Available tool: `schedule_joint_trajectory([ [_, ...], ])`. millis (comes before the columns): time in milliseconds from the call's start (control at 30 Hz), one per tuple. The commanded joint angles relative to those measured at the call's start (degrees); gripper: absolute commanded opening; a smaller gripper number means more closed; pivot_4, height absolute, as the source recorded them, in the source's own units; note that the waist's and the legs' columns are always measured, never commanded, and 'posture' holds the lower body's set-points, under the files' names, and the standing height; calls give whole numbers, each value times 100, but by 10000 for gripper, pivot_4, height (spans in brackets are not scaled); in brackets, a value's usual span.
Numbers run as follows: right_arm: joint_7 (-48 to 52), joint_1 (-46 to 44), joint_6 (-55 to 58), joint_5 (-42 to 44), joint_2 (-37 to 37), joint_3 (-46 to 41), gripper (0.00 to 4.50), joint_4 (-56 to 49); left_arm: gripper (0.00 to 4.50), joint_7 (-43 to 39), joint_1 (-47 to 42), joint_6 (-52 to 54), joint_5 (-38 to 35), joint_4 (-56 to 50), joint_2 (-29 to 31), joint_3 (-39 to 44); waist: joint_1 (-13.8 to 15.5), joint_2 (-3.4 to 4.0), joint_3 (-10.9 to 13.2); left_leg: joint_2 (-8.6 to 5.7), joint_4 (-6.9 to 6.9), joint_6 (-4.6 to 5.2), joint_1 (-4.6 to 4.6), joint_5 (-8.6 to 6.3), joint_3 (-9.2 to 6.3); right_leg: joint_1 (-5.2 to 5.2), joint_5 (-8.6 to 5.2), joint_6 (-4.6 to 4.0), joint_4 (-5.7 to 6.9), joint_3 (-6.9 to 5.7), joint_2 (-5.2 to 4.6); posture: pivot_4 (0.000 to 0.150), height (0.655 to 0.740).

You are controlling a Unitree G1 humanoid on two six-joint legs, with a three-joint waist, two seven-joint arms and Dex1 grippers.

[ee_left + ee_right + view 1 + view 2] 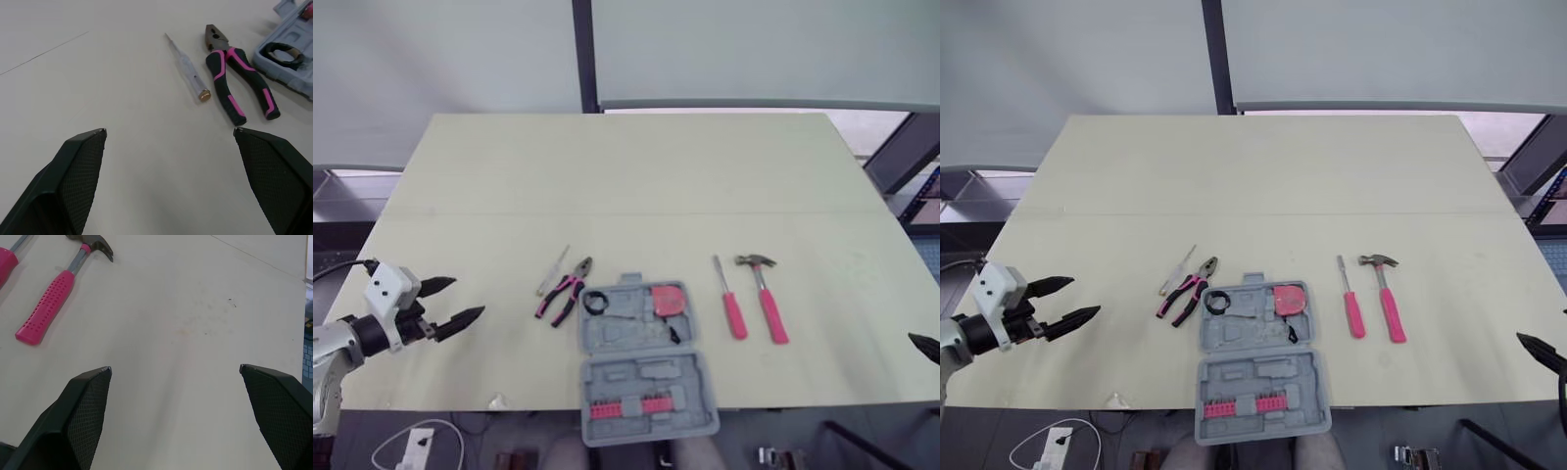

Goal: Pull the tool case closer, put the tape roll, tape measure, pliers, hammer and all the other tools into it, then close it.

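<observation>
Two hands spread, empty: left hand over counter left of pliers, right hand near hammer; case open at counter's near edge, tape roll inside

No text, label, brand, number or sign can be read on the tools, the tool case or the desk.

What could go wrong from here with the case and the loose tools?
1. The open tool case overhangs the near edge of the table; pulling it closer could tip it off.
2. The clear test screwdriver lies close beside the pliers; the open left gripper may nudge one when grabbing the other.
</observation>
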Motion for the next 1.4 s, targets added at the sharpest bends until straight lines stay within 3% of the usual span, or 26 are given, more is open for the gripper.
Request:
schedule_joint_trajectory([
  [33, 150, 98, -106, 28, -117, -367, 44447, -18, 45000, 39, 93, 60, -85, -325, 16, 128, -8, 1, 0, 0, -1, 0, -1, -1, -1, 0, 0, 0, -1, 0, 0, 1500, 7400],
  [267, 326, 81, 21, 189, -185, -398, 44447, -350, 45000, 423, 522, 648, -474, -1438, -351, 186, 0, 0, 0, 0, -16, 3, -6, -4, 0, -5, 1, 2, -18, 0, -4, 1500, 7400],
  [467, 183, -253, 1255, 1286, -141, 127, 44447, -2218, 45000, 2055, 731, 1938, -768, -3299, -1300, -50, 3, -1, 0, 0, -8, 4, -7, -4, -10, -1, 3, 6, -10, 1, -4, 1500, 7400],
  [600, -184, -790, 1952, 2088, -165, 793, 44447, -3264, 45000, 2843, 572, 2425, -383, -3707, -1714, -747, 15, 0, -1, -2, -6, 2, -8, -3, -17, 3, 4, 6, -11, -2, -2, 1500, 7400],
  [733, -689, -1489, 2536, 3051, -140, 1363, 44447, -3985, 45000, 3323, 366, 2526, 63, -3530, -1957, -1278, 29, -6, 2, -5, 8, 3, -20, -3, -26, 1, 5, 7, -13, -10, -2, 1500, 7400],
  [867, -904, -1813, 2781, 3539, -198, 1822, 44447, -4423, 45000, 3100, 464, 1959, 584, -3132, -1818, -1746, 27, -18, 2, -5, 11, 4, -29, -4, -40, 1, 5, 7, -20, -25, -3, 1500, 7400],
  [1400, -878, -1913, 2588, 3288, -260, 2193, 44447, -4465, 45000, 2752, -83, 1624, 849, -1875, -2052, -2201, 28, -26, 1, -8, 15, 10, -45, -1, -57, -2, 5, 7, -22, -43, -15, 1500, 7400],
])
